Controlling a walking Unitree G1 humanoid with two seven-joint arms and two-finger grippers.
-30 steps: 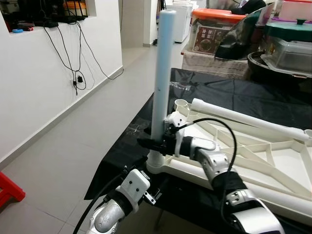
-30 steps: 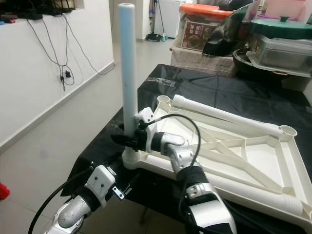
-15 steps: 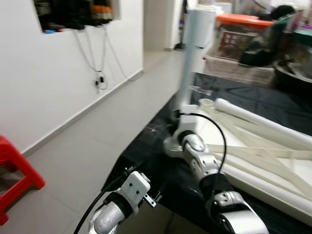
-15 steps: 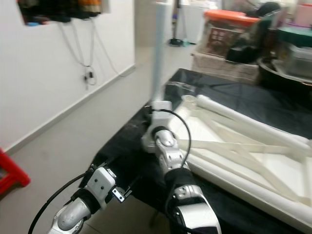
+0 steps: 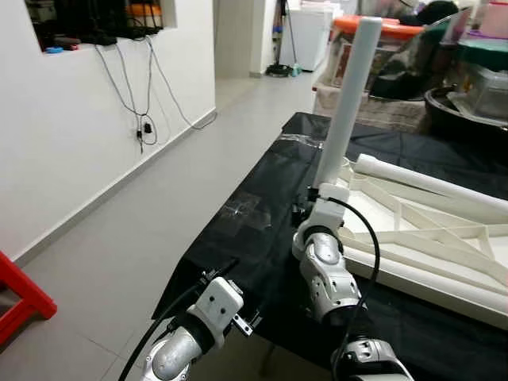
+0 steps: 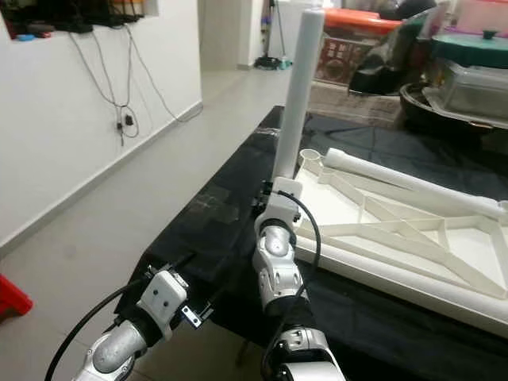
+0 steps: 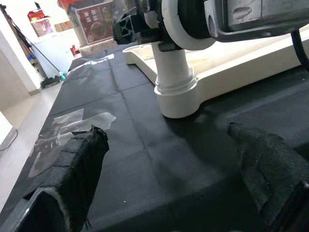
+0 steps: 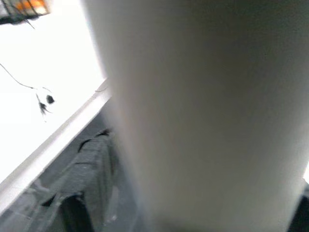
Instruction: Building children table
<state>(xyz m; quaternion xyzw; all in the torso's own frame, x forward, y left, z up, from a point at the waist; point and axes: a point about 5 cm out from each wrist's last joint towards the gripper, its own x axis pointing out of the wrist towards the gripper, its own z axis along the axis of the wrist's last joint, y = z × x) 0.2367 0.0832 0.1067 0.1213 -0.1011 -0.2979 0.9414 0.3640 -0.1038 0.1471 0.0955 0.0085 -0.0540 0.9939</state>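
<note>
A white plastic table top point(image 6: 397, 279) lies upside down on a black-covered table. One white table leg point(image 5: 343, 103) stands in its near left corner socket point(image 7: 176, 94), leaning slightly. My right gripper point(image 7: 145, 31) is shut on the leg just above the socket, and the leg's surface sits close in the right wrist view point(image 8: 203, 116). A second leg point(image 6: 413, 184) lies along the far side of the top. My left arm point(image 5: 206, 313) hangs low before the table's front edge. Its gripper point(image 7: 166, 140) is open and holds nothing, a short way from the socket.
The black cloth point(image 5: 254, 230) has a patch of clear tape point(image 7: 72, 128). Open tiled floor point(image 5: 135, 214) lies to the left, by a white wall with hanging cables. A red stool point(image 5: 20, 298) stands at the lower left. Boxes and pots point(image 6: 468, 71) crowd the back.
The head view has swung, so the whole scene shifted. My right arm now reaches the leg from the table's near edge instead of across the top, still gripping it. The left arm has not moved.
</note>
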